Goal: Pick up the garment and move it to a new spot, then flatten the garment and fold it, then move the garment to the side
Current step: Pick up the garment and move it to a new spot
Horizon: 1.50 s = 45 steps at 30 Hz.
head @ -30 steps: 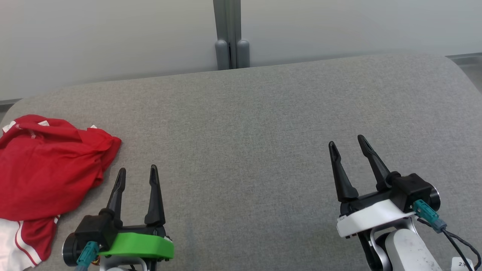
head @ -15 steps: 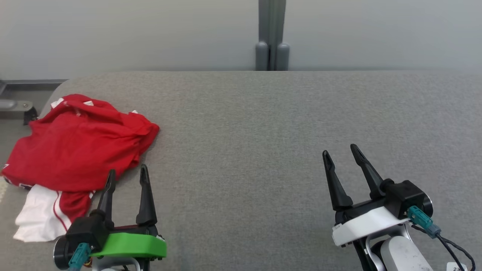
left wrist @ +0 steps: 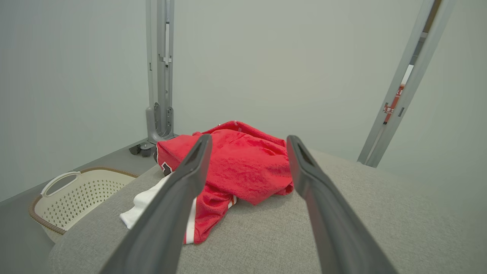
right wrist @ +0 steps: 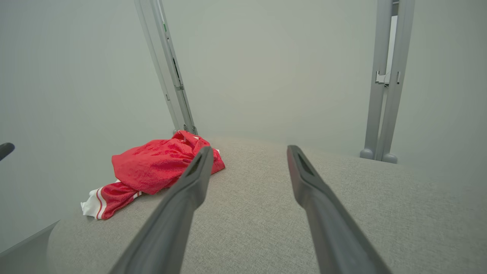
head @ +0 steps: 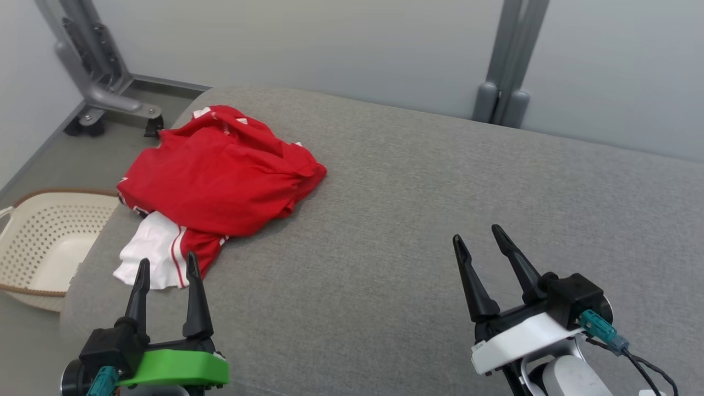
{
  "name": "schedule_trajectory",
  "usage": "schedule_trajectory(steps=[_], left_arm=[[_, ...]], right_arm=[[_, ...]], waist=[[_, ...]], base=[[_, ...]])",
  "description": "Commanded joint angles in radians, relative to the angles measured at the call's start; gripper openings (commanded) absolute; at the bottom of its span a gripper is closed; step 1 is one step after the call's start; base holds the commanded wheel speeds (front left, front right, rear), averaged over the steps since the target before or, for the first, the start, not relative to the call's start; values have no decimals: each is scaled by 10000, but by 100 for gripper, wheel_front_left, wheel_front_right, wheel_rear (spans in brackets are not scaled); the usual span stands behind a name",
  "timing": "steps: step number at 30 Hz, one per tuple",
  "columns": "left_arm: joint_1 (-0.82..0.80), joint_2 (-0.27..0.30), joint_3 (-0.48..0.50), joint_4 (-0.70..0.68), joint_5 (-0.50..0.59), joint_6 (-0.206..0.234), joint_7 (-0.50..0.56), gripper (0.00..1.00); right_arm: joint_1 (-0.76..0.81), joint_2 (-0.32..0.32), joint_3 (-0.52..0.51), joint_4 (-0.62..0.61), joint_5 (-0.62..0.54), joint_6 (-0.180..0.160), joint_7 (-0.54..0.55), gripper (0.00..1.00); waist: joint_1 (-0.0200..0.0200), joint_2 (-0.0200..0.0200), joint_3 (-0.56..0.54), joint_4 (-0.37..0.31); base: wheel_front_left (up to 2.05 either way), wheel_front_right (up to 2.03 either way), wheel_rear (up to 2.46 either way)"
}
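Nearest the robot, the left gripper (head: 168,258), on its green mount, sits at the lower left of the head view with its two dark fingers parted and nothing between them. Its tips reach just to the near white hem of the garment (head: 220,176) in that view, but they are well above the cloth, not touching it. The right gripper (head: 477,232), on a white mount, hovers at the lower right over bare grey cloth, its jaws likewise spread and empty, well apart from the garment. Both are above a broad grey padded table (head: 412,209) with rounded corners. The garment is a crumpled red shirt with white trim and red stripes, heaped near the table's far left corner, its white part lying towards the robot. The left wrist view looks straight at the heap between that gripper's fingers. Beside the table on the left, lower down on the floor, stands a cream perforated basket (head: 33,236) with a brown rim. Beyond it a grey metal stand (head: 99,82) rests on casters, and behind the table's far edge a grey post (head: 509,71) rises against a pale wall.
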Motion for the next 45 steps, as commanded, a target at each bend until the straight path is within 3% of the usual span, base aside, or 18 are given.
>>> schedule_trajectory(steps=[1, 12, 20, 27, 33, 37, 45], left_arm=[[153, 52, 49, -24, 55, -20, -4, 100], [228, 52, 128, -77, 96, 42, -3, 100], [24, 49, 362, -272, -103, 279, -3, 100], [-744, 48, 530, -88, 272, 123, -3, 100], [-2170, 146, 694, 1190, 940, -479, -2, 100], [-3461, 144, 914, 2689, 436, -823, 21, 100], [-6434, 1189, 394, 5039, 338, -1328, 1631, 100]], right_arm=[[51, -27, 36, 36, 53, 2, -28, 100], [-82, -28, 238, 105, 149, 1, -30, 100], [-211, -28, 252, 90, -9, 1, -30, 100], [-641, -33, 11, 11, -543, 1, -30, 100], [-977, -209, -383, -94, -927, 1, -30, 100], [-1139, -376, -660, -235, -906, 1, -30, 100], [-1614, -745, -834, -686, -1011, 1, -28, 100]], waist=[[0, 0, -136, 859], [0, 0, -80, 1347], [0, 0, 268, 1083], [0, 0, 1189, 686], [0, 0, 2136, 341], [0, 0, 2809, 118], [0, 0, 4075, -361]], base=[[0, 0, 0], [0, 0, 0], [0, 0, 0], [0, 0, 0], [0, 0, 0], [0, 0, 0], [0, 0, 0]])
